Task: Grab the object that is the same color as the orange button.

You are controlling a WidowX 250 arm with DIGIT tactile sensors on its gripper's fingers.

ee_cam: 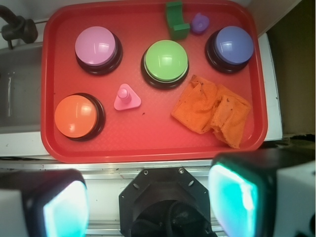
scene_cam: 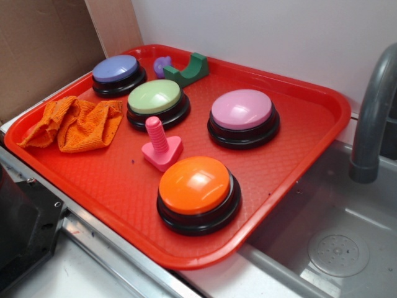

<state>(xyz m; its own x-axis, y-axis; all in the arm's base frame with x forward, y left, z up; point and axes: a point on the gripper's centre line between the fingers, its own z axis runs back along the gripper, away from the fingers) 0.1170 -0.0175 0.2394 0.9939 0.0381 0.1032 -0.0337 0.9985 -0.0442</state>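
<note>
- Going left to right in the wrist view, on the red tray (ee_cam: 148, 145): the orange button (ee_cam: 78, 116) sits at about 8 o'clock of the tray's middle, near the front-left corner; the pink button (ee_cam: 98, 48) is at 10 o'clock behind it.
- Next comes the pink bolt (ee_cam: 127, 98) standing on its triangular base, just beside the orange button and apart from it; the green button (ee_cam: 166, 61) is at 12 o'clock, with a green block (ee_cam: 176, 20) and a small purple piece (ee_cam: 199, 22) behind it at the far rim.
- The orange cloth (ee_cam: 213, 116) lies crumpled at about 4 o'clock of the tray's middle, near the green button's base though contact is unclear, with the purple button (ee_cam: 230, 45) behind it; it matches the orange dome's colour, so I judge it the target.
- The gripper (ee_cam: 148, 205) hangs off the tray's near edge, fingers spread wide with nothing between them; the right-hand finger (ee_cam: 237, 192) sits almost directly below the cloth.
- From the gripper the cloth lies at roughly 1 o'clock, forward and slightly to the right; its long axis runs from upper left down to lower right, so the approach probably wants a closing line across that diagonal.
- In the exterior view the cloth (scene_cam: 77, 124) lies at the tray's left edge; the gripper is not in view there.
</note>
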